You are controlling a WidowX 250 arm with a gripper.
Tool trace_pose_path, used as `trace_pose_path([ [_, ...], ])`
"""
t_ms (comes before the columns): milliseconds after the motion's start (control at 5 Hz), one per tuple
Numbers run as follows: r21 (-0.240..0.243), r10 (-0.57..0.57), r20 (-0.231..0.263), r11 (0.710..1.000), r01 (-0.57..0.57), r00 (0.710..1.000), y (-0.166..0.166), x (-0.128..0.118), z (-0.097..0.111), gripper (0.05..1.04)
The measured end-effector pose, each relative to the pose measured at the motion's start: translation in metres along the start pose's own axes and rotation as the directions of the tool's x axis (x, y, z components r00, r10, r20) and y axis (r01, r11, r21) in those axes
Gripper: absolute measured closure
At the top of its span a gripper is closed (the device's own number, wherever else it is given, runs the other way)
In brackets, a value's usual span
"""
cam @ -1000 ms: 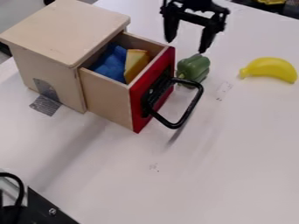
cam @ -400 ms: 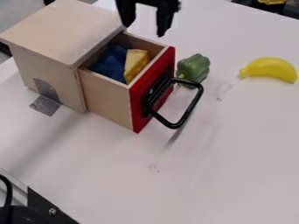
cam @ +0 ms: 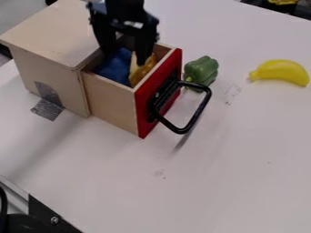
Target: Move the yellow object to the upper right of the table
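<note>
My gripper (cam: 126, 59) hangs over the open drawer from the top, its two fingers apart. One fingertip is over the blue cloth and the other is at the upper part of a yellow wedge (cam: 137, 74), partly covering it. The wedge stands in the drawer beside the blue cloth (cam: 115, 70). A yellow banana (cam: 280, 72) lies on the white table (cam: 243, 145) at the right, well away from the gripper.
The wooden cabinet (cam: 52, 32) stands at the upper left, its red-fronted drawer (cam: 143, 113) pulled out. A black handle (cam: 197, 113) juts from the front. A green pepper (cam: 202, 70) lies just right of the drawer.
The gripper has moved left from above the pepper, then down to the drawer. Wedge, cloth, pepper and banana have kept their places.
</note>
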State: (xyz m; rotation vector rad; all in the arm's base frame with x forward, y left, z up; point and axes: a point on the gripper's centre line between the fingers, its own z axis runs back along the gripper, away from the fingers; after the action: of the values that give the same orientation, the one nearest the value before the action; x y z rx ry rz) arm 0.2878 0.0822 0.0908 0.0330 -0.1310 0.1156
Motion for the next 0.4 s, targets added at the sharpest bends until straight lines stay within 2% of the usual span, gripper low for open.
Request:
trace_pose_path([
  [200,0.020,-0.009,-0.015,1.000,0.009,1.000,0.0000,-0.0081,-0.0165,0.086],
  [400,0.048,-0.024,-0.009,0.999,0.025,1.000,-0.0038,-0.0080,-0.0249,0.122],
])
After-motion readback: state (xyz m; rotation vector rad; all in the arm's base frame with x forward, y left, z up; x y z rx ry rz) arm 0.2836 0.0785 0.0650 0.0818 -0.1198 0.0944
